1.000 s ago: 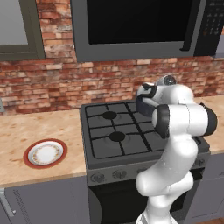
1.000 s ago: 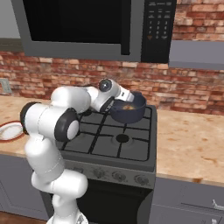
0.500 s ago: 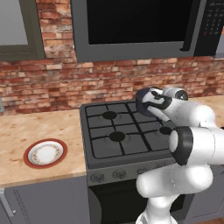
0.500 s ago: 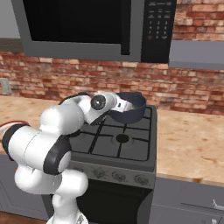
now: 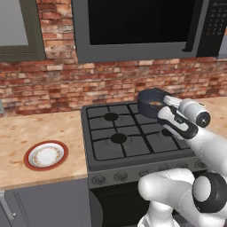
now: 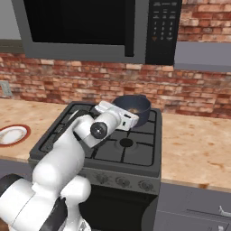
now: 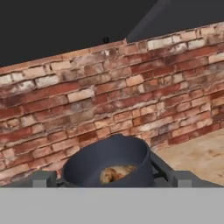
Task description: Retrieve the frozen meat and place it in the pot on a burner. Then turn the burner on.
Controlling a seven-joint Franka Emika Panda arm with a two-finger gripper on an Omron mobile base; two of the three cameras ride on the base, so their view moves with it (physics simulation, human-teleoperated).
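Observation:
The dark blue-grey pot [image 5: 148,102] [image 6: 135,108] [image 7: 109,164] stands on the stove's rear right burner. The golden-brown frozen meat [image 7: 114,173] [image 5: 156,104] lies inside it. My gripper [image 5: 163,111] [image 6: 130,119] [image 7: 111,180] is open and empty, just in front of the pot and facing it, level with the rim. Its fingertips [image 7: 41,178] stand wide apart at the bottom of the hand view. Three more burners [image 5: 119,138] sit bare under the black grate.
A row of knobs [image 5: 98,179] [image 6: 122,181] lines the stove's front panel. A white, red-rimmed plate [image 5: 45,155] [image 6: 11,134] lies on the wooden counter to the left. The microwave [image 5: 137,26] hangs above the stove, against the brick wall.
My hand has drawn back from above the pot, down and toward the stove's front, and now faces it level. The jaws stayed open. The meat rests in the pot.

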